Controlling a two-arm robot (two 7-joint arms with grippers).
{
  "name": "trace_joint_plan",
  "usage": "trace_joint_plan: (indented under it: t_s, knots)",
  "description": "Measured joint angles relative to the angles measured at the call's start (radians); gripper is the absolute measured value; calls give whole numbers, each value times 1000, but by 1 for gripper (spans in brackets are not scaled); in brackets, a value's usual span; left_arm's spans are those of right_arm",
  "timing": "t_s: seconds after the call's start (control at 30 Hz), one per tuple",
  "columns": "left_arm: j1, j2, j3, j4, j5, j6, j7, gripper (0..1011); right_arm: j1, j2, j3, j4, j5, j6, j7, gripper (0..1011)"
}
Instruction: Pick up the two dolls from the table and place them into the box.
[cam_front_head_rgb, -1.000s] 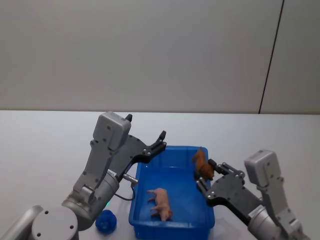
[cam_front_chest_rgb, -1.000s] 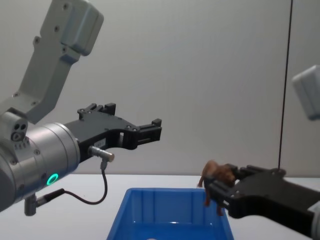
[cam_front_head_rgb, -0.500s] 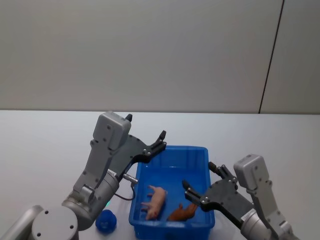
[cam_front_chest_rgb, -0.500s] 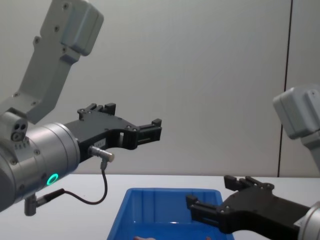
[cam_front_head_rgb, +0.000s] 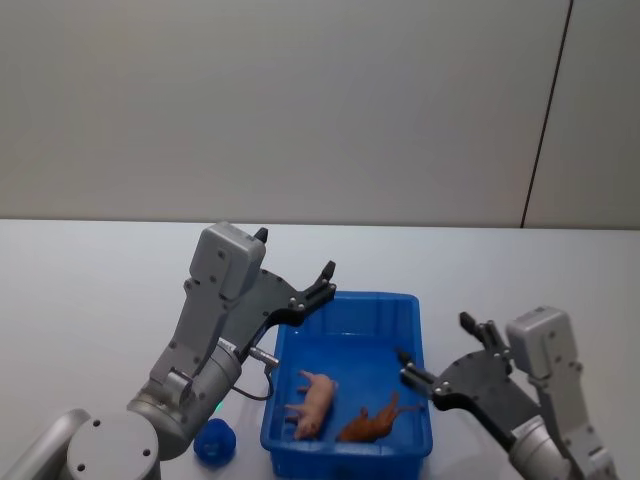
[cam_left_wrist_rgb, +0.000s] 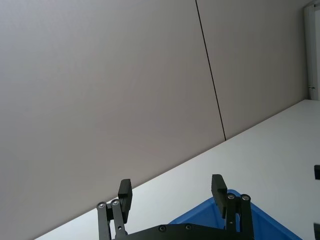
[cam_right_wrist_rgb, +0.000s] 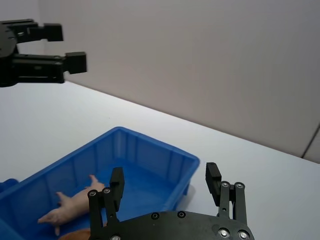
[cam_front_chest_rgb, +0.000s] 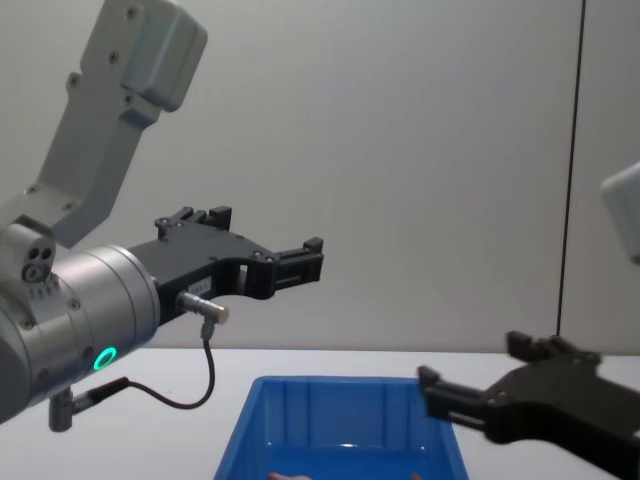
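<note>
- Two dolls lie inside the blue box (cam_front_head_rgb: 350, 297): the pink pig doll (cam_front_head_rgb: 312, 402) beside the brown animal doll (cam_front_head_rgb: 368, 422), toward its near end.
- Our right gripper (cam_front_head_rgb: 435, 348) hangs just beside the box's right rim, fingers spread wide, holding nothing.
- Our left gripper (cam_front_head_rgb: 316, 285) hovers over the far left corner, likewise wide open and empty.
- We judge the placing done; next we need only draw both arms clear.

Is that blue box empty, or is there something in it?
Not empty. In the box lie a pink doll and a brown doll, side by side on its floor.
</note>
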Motion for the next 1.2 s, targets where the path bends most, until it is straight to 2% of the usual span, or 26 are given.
trace_joint_plan:
  t_s: [0.33,0.57,0.83,1.2]
  knots:
    - [0,0,0,0,0,0,0,1001,-52,34,31,-55,29,-7,-126,1001]
    - [0,0,0,0,0,0,0,1001,-83,57,53,-85,52,-3,-191,1001]
    - [2,0,-1,-1,0,0,0,1001,-105,72,68,-105,69,1,-234,1001]
    - [15,8,-7,-19,-5,17,22,1001,-118,81,76,-116,77,3,-259,1001]
